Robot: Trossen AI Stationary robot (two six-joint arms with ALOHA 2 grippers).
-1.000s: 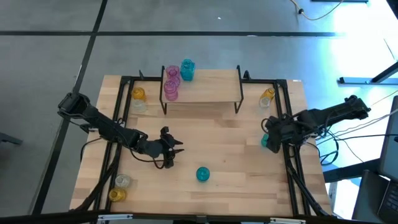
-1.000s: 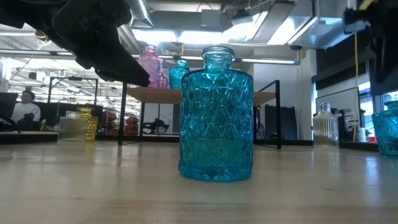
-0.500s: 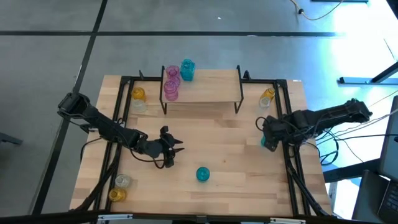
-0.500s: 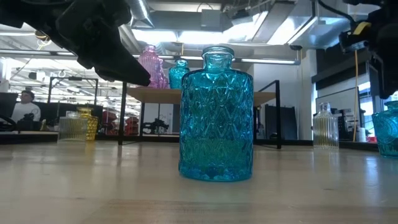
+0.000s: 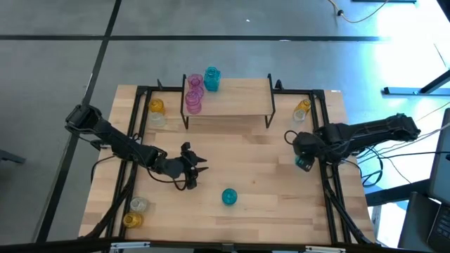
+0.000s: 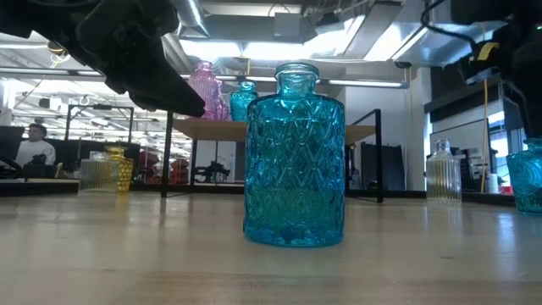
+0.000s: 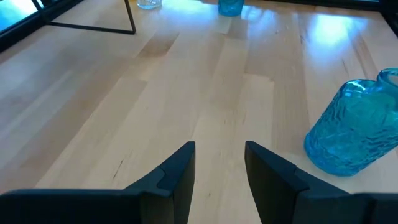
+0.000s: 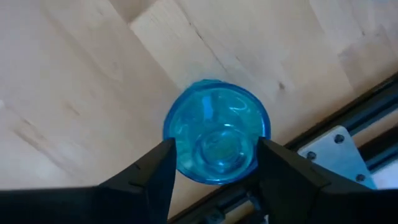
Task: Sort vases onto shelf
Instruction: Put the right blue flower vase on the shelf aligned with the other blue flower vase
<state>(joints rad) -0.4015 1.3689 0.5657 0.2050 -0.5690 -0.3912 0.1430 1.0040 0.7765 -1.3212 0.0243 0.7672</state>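
One teal vase (image 8: pixel 216 132) stands on its base at the table's right edge, and my right gripper (image 8: pixel 216 163) points straight down over it, open, one finger on each side. Another teal vase (image 5: pixel 229 197) stands at the near middle. My left gripper (image 5: pixel 194 173) hovers open to its left with nothing between its fingers (image 7: pixel 219 177). The shelf (image 5: pixel 239 100) at the far middle carries two pink vases (image 5: pixel 193 93) and a teal vase (image 5: pixel 211 79). My right gripper comes at the teal vase from above, its two fingers (image 8: pixel 163 167) close beside the opposite sides of the round body. I cannot tell whether they touch the glass. The vase stands upright on the table.
Yellow and clear vases stand in pairs at the far left (image 5: pixel 156 111), the far right (image 5: pixel 301 110) and the near left corner (image 5: pixel 134 211). A black frame rail (image 8: pixel 348 155) runs along the table edge right beside the right-hand teal vase.
My right gripper has come down and gone a little toward the table's left, settling over the teal vase at the right edge. The vases and the left arm have kept still.
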